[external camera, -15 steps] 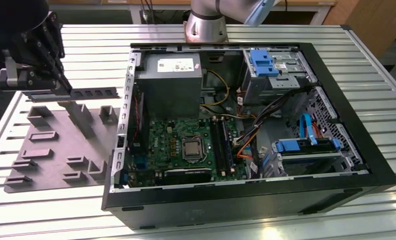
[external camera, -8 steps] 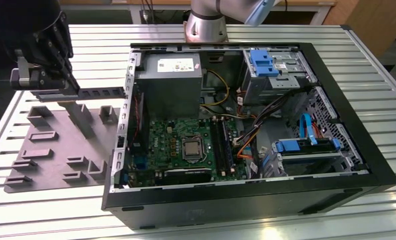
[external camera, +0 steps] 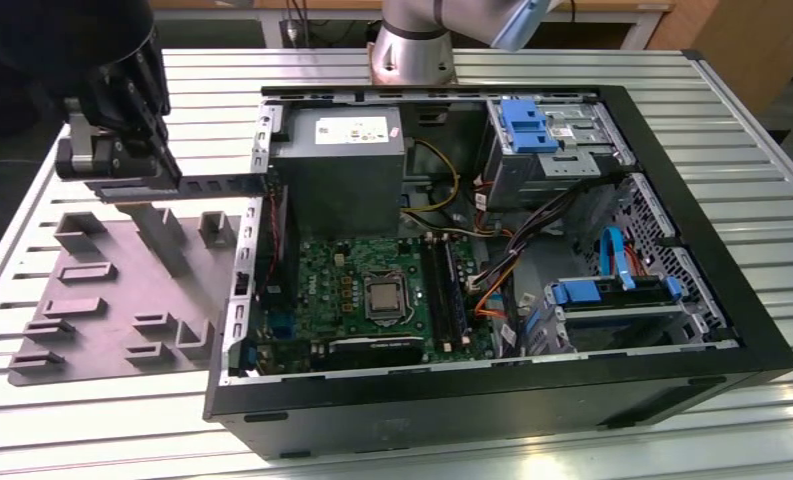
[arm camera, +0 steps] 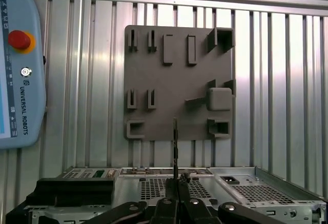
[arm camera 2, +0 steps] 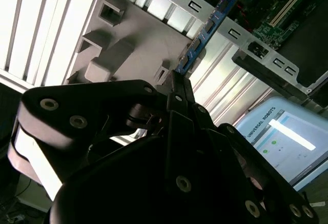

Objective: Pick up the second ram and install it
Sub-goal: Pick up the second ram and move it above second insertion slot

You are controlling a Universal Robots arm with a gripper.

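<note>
Black gripper pinches the second ram by one end, over the grey fixture plate.

Second ram seemingly over tray, tray beside case

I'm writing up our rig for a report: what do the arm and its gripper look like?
The arm is a silver-grey tube with a light blue joint cap. The gripper is matte black, built of linked bars with round pivot pins, narrowing to slim fingers.
</note>
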